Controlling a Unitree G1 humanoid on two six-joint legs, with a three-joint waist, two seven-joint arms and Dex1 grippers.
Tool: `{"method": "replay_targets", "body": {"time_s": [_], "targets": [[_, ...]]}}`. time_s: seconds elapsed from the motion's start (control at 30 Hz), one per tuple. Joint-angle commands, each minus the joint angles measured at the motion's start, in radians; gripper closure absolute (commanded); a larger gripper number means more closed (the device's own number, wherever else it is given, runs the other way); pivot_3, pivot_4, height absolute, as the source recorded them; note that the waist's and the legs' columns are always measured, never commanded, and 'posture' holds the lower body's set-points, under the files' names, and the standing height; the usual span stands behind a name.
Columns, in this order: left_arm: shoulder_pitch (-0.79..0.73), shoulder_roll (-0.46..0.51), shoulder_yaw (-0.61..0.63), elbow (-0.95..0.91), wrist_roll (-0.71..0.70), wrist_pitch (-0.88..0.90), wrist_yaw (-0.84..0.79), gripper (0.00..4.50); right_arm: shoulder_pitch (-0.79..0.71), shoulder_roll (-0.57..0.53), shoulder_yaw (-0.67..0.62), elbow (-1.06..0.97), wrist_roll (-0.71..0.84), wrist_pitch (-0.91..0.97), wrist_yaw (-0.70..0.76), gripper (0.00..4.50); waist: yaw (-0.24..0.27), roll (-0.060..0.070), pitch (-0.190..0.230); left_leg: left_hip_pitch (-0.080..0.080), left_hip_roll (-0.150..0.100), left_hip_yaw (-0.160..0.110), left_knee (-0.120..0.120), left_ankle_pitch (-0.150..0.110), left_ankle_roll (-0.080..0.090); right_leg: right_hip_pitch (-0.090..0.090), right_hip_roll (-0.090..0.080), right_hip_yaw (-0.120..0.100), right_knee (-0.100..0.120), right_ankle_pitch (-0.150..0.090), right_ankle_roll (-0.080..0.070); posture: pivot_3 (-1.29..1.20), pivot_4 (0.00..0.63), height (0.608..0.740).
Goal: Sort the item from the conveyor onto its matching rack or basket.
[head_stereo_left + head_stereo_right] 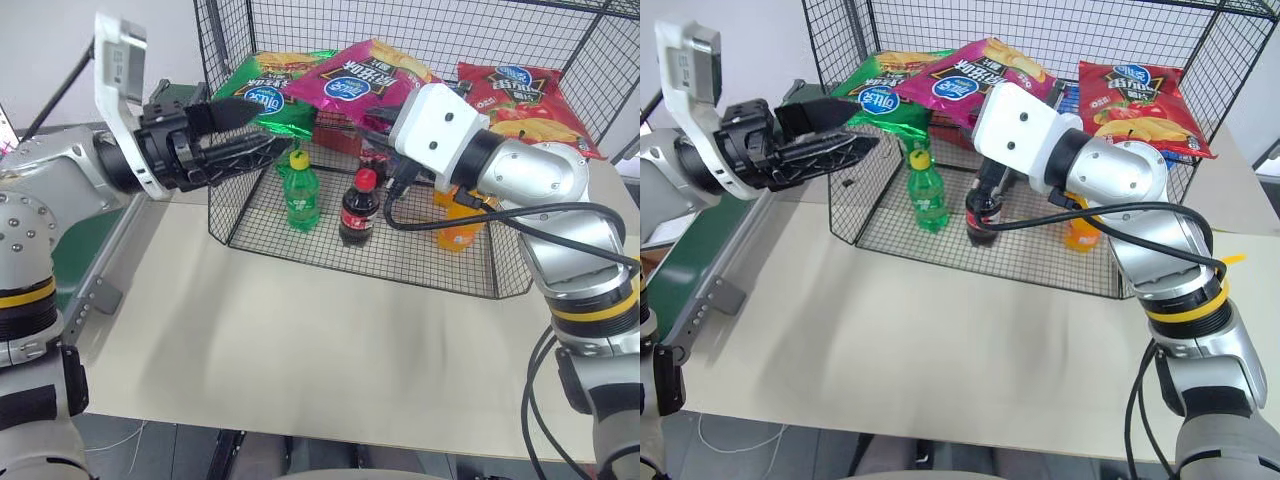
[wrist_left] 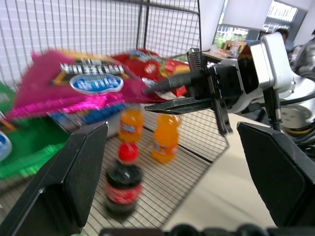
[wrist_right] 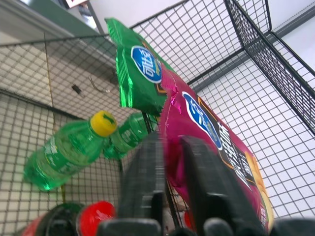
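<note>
Three chip bags on the wire upper shelf of the black wire-mesh cage (image 1: 470, 270): green chip bag (image 1: 268, 100) toward the robot's left, magenta-pink chip bag (image 1: 365, 78) in the middle and overlapping the green one, red chip bag (image 1: 520, 100) to the right. Pink bag tilted, its lower edge at the shelf's front. Right gripper (image 3: 170, 162) reaching level into the cage front, fingers pressed together on the pink bag's lower edge, as seen from the right wrist. Left gripper (image 2: 172, 167) held just outside the cage's left front corner, fingers spread wide and holding nothing, pointing toward the green bag. Below the shelf, on the cage floor: green soda bottle (image 1: 300, 190), dark cola bottle (image 1: 359, 208) with a red cap just beside it, two orange soda bottles (image 2: 165, 137) further right. Cage standing on a beige table (image 1: 300, 340). Dark green conveyor (image 1: 700, 250) with grey side rail along the table's left edge.
</note>
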Motion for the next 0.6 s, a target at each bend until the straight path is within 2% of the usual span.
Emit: {"method": "replay_targets", "body": {"time_s": [0.03,0.13,0.3,0.43,0.6], "targets": [[-0.018,0.000,0.021,0.004,0.042,-0.028,-0.042,0.00,0.002,-0.027,-0.060,-0.001,-0.029,-0.075,0.024,4.43,0.000,0.000,0.000,0.000,0.000,0.000,0.000,0.000,0.000,0.000,0.000,0.000,0.000,0.000,0.000,0.00,0.150,0.740],[-0.021,-0.011,0.027,0.010,0.053,-0.021,-0.062,0.00,0.035,-0.088,-0.098,0.036,-0.036,-0.208,0.073,4.43,0.004,0.000,0.000,-0.001,0.001,0.000,0.001,-0.001,0.001,0.000,-0.001,0.000,0.000,0.000,0.000,0.00,0.150,0.740],[-0.044,-0.049,0.007,0.046,0.080,-0.030,-0.104,0.00,0.045,-0.150,-0.137,0.304,0.010,-0.665,0.214,4.43,0.004,0.000,0.000,-0.001,-0.001,0.001,0.002,-0.001,0.002,0.000,-0.002,0.000,0.000,0.000,0.000,0.00,0.150,0.740],[-0.062,-0.078,-0.007,0.064,0.118,-0.044,-0.138,0.00,-0.027,-0.128,-0.141,0.569,0.070,-0.927,0.333,4.43,-0.010,0.001,0.001,0.000,0.000,0.001,0.002,-0.001,0.002,0.001,-0.001,0.000,0.000,0.000,0.000,0.00,0.150,0.740],[-0.058,-0.098,-0.001,0.053,0.141,-0.038,-0.160,0.00,-0.152,-0.072,-0.135,0.826,0.124,-1.144,0.458,4.43,-0.031,0.004,0.003,0.001,0.003,0.002,0.002,-0.001,0.002,0.001,0.001,0.001,0.001,0.000,0.000,0.00,0.150,0.740]]}}
